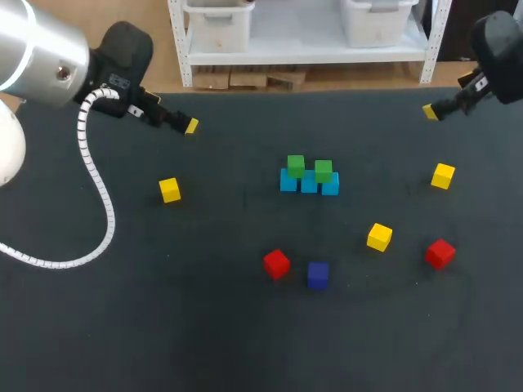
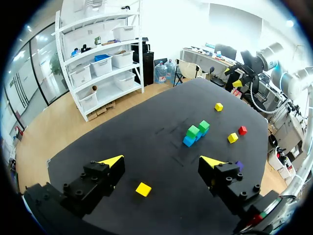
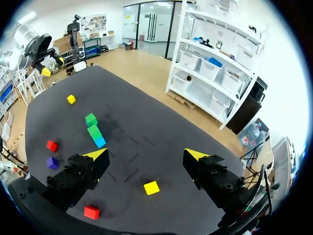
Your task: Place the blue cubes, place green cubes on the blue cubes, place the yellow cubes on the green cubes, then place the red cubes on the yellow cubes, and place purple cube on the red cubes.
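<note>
Green cubes (image 1: 323,170) sit on blue cubes (image 1: 309,184); yellow cubes (image 1: 379,237), red cubes (image 1: 276,263) and purple cube (image 1: 318,274) lie loose; left pincer (image 2: 164,161) and right pincer (image 3: 146,152) gape empty.

Open gripper (image 2: 164,164) over a dark table (image 2: 122,147).
Near, between the spread fingers and untouched, a yellow cube (image 2: 143,189); farther ahead, two green cubes (image 2: 193,131) atop a blue row (image 2: 188,142), with a red cube (image 2: 242,130) beyond.
</note>
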`<state>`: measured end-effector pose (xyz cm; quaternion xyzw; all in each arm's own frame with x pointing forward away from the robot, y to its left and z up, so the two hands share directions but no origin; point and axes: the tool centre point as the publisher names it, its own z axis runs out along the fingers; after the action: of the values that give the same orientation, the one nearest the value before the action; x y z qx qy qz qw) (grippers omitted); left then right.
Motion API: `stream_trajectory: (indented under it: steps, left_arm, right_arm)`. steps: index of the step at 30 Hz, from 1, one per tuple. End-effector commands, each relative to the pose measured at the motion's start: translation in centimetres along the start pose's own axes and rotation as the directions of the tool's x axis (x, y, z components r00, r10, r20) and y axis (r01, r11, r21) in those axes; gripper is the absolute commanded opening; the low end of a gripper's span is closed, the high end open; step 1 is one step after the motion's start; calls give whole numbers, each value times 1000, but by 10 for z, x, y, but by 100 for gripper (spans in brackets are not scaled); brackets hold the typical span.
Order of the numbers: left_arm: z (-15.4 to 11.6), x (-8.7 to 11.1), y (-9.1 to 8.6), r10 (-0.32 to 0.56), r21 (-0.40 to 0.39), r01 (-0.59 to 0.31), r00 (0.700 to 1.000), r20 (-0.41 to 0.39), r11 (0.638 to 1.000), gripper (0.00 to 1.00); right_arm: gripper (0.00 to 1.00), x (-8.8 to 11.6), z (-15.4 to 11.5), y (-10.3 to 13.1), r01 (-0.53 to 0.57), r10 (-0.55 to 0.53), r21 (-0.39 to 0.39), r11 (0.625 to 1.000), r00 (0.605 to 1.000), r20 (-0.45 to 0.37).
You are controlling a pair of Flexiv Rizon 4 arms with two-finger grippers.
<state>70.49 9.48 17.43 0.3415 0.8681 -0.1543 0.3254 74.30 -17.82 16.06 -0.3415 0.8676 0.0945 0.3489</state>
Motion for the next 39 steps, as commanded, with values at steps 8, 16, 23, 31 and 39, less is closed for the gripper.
stream_trajectory:
  steps: [8,16,23,31,39]
  left_arm:
    - [1,0,1,1,2,-1,1000,2,1000,100]
    - [5,-31,-27,126,-17,-129,984,-125,992,100]
    - [22,-48,-53,241,9,-244,950,-200,970,100]
    - [60,-55,-92,468,201,-427,846,-257,882,100]
    - [89,-52,-89,601,352,-500,743,-295,791,100]
  right_arm:
    - [100,0,0,0,0,0,-1,1000,1000,0]
    - [100,0,0,0,0,0,-1,1000,1000,0]
    - [100,0,0,0,0,0,-1,1000,1000,0]
    - [100,0,0,0,0,0,-1,1000,1000,0]
    - [100,0,0,0,0,0,-1,1000,1000,0]
